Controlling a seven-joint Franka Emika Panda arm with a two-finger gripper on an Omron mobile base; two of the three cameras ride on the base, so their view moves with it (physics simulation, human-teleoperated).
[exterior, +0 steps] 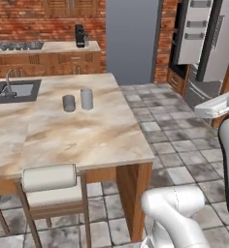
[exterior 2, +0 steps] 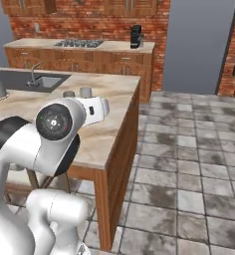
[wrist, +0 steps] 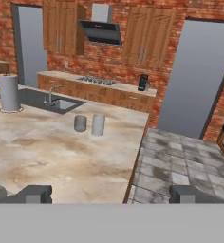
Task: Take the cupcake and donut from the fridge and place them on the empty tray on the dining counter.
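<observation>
2 shakers (wrist: 89, 124) on dining counter (wrist: 61, 156) beyond gripper (wrist: 111, 193)

Light is even and bright, with no clear source. Shadows are faint; no glare shows. All three views look soft and slightly blurred.

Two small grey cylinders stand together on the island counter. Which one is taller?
The lighter grey cylinder is taller. It stands on the side away from the sink; the darker cylinder beside it is shorter and squatter.
</observation>
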